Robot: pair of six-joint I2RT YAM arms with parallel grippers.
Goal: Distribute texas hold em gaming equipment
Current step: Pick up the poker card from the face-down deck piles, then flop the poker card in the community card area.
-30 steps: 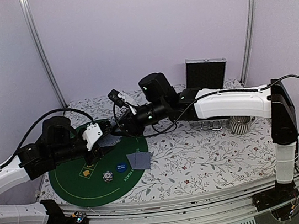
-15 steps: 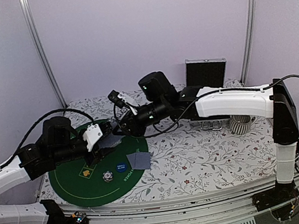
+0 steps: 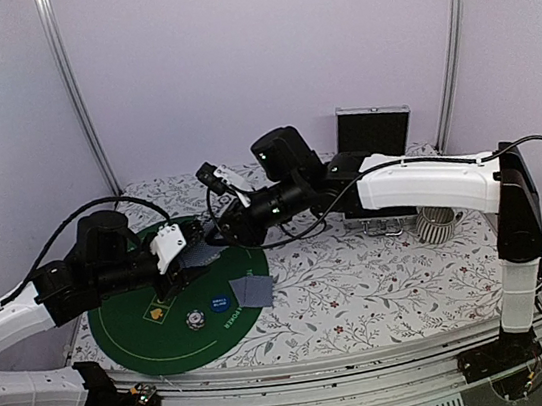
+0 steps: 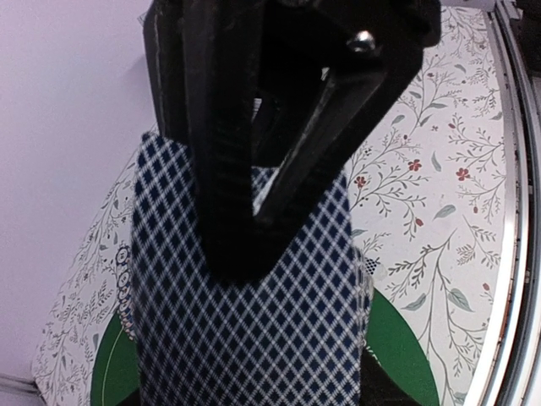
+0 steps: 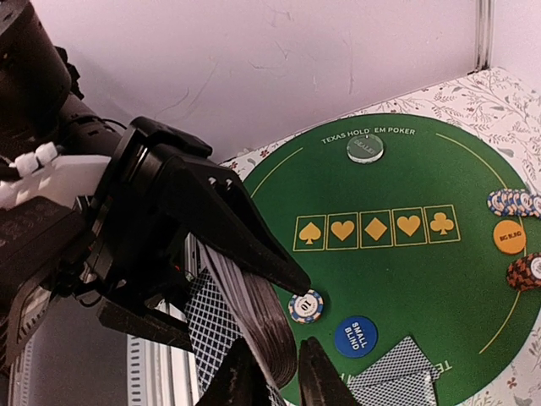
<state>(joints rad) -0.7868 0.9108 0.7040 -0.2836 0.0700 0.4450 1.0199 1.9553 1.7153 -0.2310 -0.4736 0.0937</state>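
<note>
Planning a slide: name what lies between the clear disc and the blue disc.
Right wrist view: only the printed suit row lies between the clear disc and the blue disc; nothing loose.

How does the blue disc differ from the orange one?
The blue disc lies beside a lone chip and face-down cards; the orange disc sits between blue-edged chips and red-edged chips. The blue disc has white lettering, the orange disc dark. Both are round and lie flat.

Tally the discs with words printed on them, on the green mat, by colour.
Blue disc: 1
Orange disc: 1
Grey disc: 1
Total: 3
</note>
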